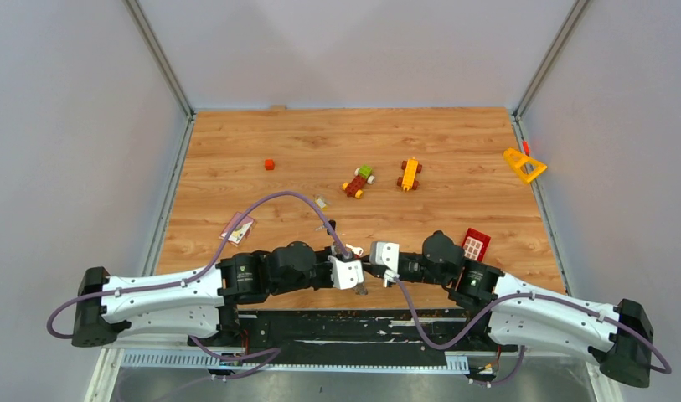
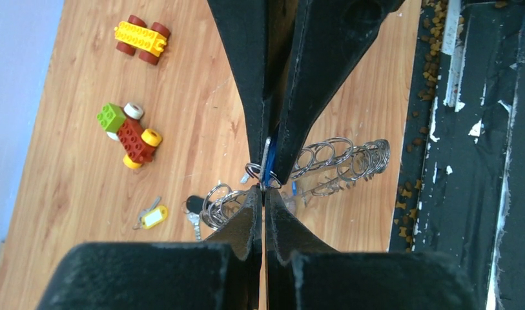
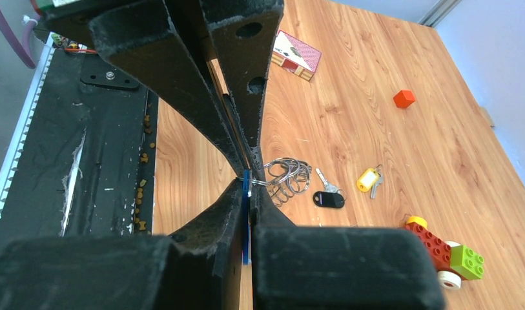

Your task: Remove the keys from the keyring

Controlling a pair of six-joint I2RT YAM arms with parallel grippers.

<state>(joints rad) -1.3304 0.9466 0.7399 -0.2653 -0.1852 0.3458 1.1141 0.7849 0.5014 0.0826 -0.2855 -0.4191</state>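
Right claw pinching a blue key, left claw shut tight opposite: a skewed pull may slip the key or drag the keyring beside them

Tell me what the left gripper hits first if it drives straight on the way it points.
The right gripper, almost at once: its fingertips face the left gripper tip to tip, shut on a blue key. Whether the tips already touch is unclear.

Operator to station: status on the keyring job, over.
Both hands shut, tip to tip: left hand on the keyring, right hand on the blue key. Black key lies beside it. Nothing in the way.
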